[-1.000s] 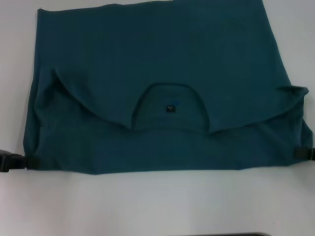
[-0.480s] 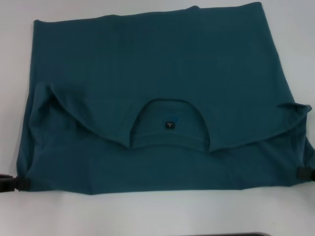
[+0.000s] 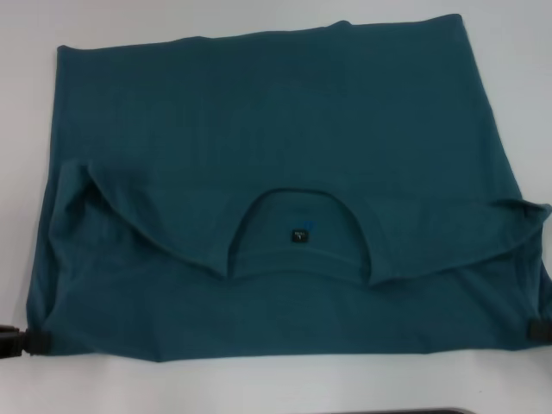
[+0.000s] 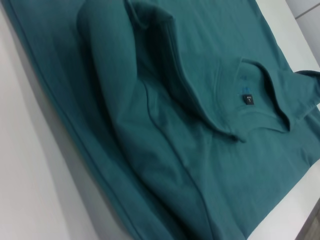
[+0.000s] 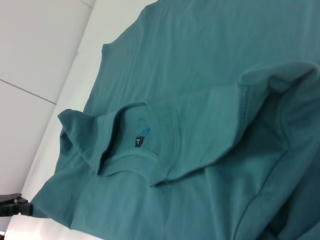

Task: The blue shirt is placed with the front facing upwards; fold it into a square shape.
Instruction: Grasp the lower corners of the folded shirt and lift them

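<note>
Here, a large dark teal-blue cotton short-sleeved shirt (image 3: 285,155) is spread across a white table (image 3: 285,384), filling most of the head view. Its round collar (image 3: 302,237), with a small dark label (image 3: 299,235) inside, lies at about six o'clock from the garment's centre, and the shoulders spread out to both sides of it. The left gripper (image 3: 21,341) is seen at the shirt's eight o'clock corner, touching the fabric edge; the right gripper (image 3: 539,330) is seen at the four o'clock corner, likewise against the edge. Both grippers appear to be clamped on cloth.
</note>
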Available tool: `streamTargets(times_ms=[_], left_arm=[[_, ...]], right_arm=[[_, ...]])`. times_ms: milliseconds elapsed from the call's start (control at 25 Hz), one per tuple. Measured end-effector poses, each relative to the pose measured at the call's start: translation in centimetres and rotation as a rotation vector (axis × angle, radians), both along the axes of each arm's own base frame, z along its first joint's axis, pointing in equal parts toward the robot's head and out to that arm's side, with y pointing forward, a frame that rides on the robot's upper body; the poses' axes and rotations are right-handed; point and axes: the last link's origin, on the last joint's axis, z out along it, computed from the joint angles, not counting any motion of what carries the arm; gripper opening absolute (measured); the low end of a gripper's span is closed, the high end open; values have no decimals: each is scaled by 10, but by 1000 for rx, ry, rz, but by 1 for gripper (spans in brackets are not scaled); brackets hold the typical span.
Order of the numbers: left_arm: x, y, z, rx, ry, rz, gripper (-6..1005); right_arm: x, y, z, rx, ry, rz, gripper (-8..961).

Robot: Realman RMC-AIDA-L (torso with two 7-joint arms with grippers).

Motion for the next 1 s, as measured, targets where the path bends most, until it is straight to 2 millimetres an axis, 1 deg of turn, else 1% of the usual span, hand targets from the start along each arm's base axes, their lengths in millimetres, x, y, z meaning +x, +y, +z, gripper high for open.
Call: streamTargets(times_ms=[240, 640, 1000], left_arm=[[-4, -7, -1, -1, -1, -1, -1], [-10, -13, -2, -13, 11, 13, -2], [-13, -14, 0, -21, 28, 12, -1]], right_arm=[[5, -10, 1, 18, 0, -10, 36], [9, -13, 4, 43, -2, -33, 36], [12, -16, 9, 58, -8, -48, 37]])
